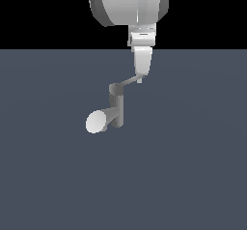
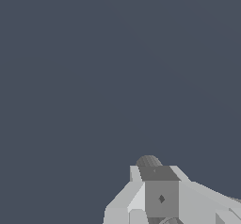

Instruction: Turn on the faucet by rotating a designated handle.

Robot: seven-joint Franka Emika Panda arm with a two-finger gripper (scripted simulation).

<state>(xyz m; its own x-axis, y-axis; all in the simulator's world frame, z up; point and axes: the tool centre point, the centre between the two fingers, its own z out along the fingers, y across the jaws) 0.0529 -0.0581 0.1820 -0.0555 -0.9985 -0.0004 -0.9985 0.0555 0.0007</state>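
The dark grey-blue surface fills the lower three quarters of the exterior view, black above it. The white arm hangs straight down from the top centre, its bulky housing cut by the frame edge, narrowing through the wrist to the claw pointing downward just above centre. Its tip sits right at the far end of the handle; I cannot tell whether the claw is open or closed. The faucet stands upright a little left of centre, its pale cone spout flaring toward the lower left. The handle runs from the cap up and right to the claw. The wrist view shows pale finger blocks at its lower right.
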